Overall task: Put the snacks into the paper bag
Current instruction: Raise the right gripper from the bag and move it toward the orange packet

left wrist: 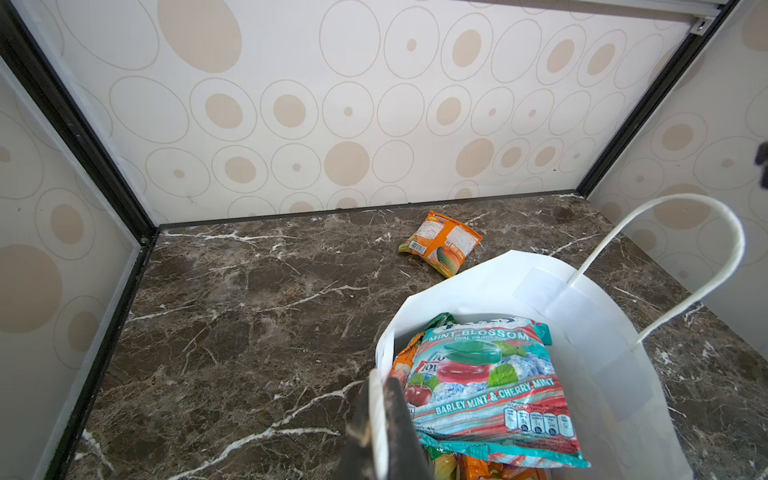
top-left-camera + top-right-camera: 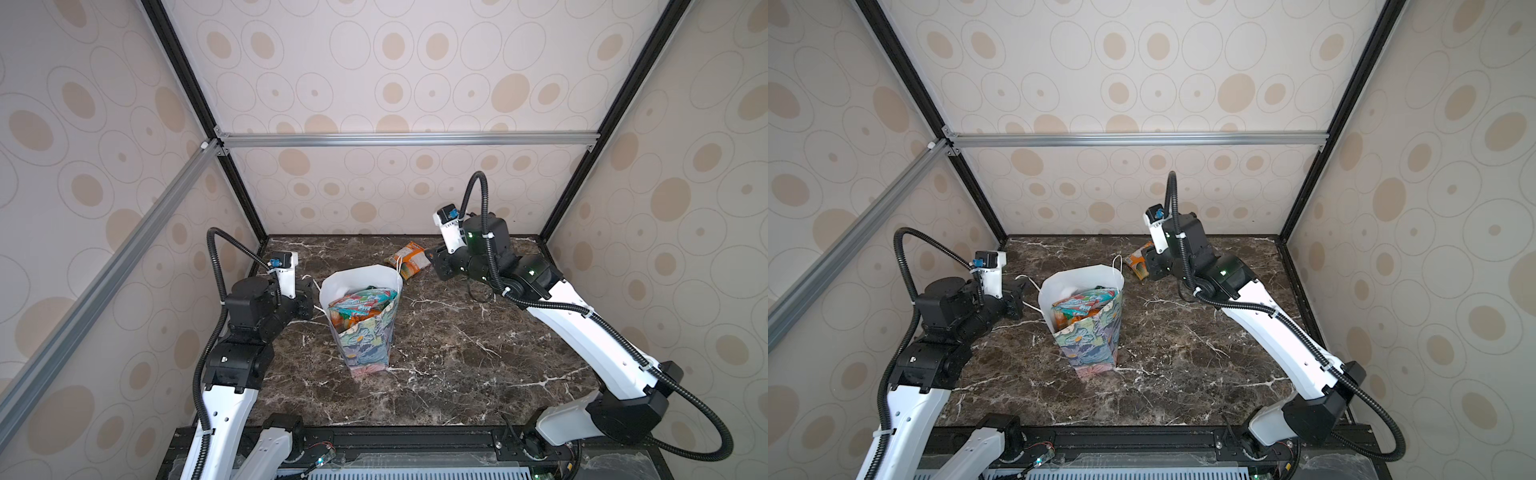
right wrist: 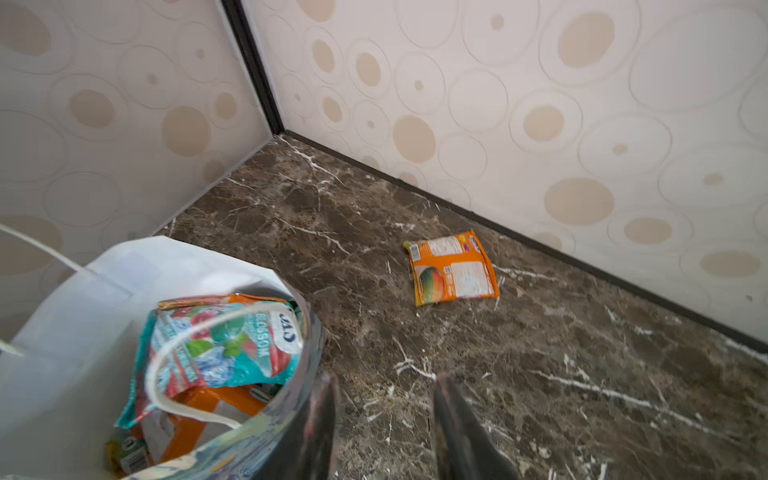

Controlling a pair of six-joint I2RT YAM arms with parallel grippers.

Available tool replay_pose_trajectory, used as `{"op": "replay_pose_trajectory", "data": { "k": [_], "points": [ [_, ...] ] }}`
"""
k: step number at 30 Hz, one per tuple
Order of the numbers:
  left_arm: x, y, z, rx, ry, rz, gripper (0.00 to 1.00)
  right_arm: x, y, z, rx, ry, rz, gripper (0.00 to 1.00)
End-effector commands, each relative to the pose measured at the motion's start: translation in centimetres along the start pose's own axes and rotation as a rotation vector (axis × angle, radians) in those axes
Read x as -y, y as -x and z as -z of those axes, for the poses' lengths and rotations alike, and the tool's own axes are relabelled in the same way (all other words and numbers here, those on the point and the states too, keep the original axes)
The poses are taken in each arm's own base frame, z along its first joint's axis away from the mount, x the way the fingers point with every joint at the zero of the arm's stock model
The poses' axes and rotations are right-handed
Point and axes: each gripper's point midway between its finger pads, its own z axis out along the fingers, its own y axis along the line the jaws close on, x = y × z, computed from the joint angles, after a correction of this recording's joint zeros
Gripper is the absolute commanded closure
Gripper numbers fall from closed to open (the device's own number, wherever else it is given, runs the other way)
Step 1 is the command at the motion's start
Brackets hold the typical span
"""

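Brown marble tabletop (image 2: 457, 353) is carrying the paper bag (image 2: 368, 345), which is standing upright near the middle with its mouth gaping and its white inside showing in both top views. Snacks are filling it close to the brim: a teal mint packet (image 1: 486, 382) is lying on top of the pile, and further orange packets (image 3: 199, 411) are peeking out beneath it. The left gripper (image 1: 380, 382) is pinching the bag's white cord handle on the left side, its fingers clenched on the cord and holding the mouth open. One white cord handle (image 1: 706, 216) is arching up from the far rim.

One orange mango packet (image 2: 409, 259) is lying flat on the tabletop behind the bag, near the back wall (image 2: 415, 187), with its printed back facing up and apart from the bag. The right gripper (image 3: 384, 382) is hanging above the tabletop beside the bag's right side with its jaws spread and nothing between them. In the right wrist view one finger is showing just beside the bag's printed outer wall, and the orange mango packet (image 3: 451, 270) is lying ahead of the fingertips, not touching them
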Motion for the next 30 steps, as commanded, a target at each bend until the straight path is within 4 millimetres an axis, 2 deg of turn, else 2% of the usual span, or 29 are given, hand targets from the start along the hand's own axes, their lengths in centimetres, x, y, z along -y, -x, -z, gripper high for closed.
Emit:
{"op": "replay_pose_trajectory", "data": {
  "k": [1, 5, 7, 13, 21, 25, 26, 30],
  "points": [
    [0.1, 0.9, 0.4, 0.041, 0.001, -0.003, 1.0, 0.6, 1.0, 1.2, 0.096, 0.058, -0.124, 0.57],
    [0.1, 0.8, 0.3, 0.038, -0.003, 0.002, 1.0, 2.2, -2.3, -1.1, 0.033, 0.07, -0.211, 0.54],
    [0.2, 0.6, 0.3, 0.031, -0.006, 0.004, 1.0, 3.1, -4.1, -2.9, 0.007, 0.085, -0.262, 0.49],
    [0.3, 0.4, 0.6, 0.023, -0.013, 0.002, 1.0, 6.0, -8.0, -8.8, -0.05, 0.157, -0.439, 0.49],
    [0.2, -0.2, 0.8, 0.01, -0.006, 0.001, 0.99, 9.7, -11.6, -14.4, -0.085, 0.132, -0.578, 0.48],
    [0.4, 0.1, 0.8, 0.015, -0.015, 0.0, 0.99, 10.3, -12.9, -16.6, -0.11, 0.162, -0.63, 0.48],
    [0.4, 0.1, 0.8, 0.018, -0.015, 0.001, 0.99, 11.9, -13.3, -16.9, -0.106, 0.137, -0.649, 0.48],
    [0.3, -0.1, 0.8, 0.012, -0.009, -0.001, 0.99, 13.0, -14.9, -19.2, -0.136, 0.136, -0.689, 0.48]
  ]
}}
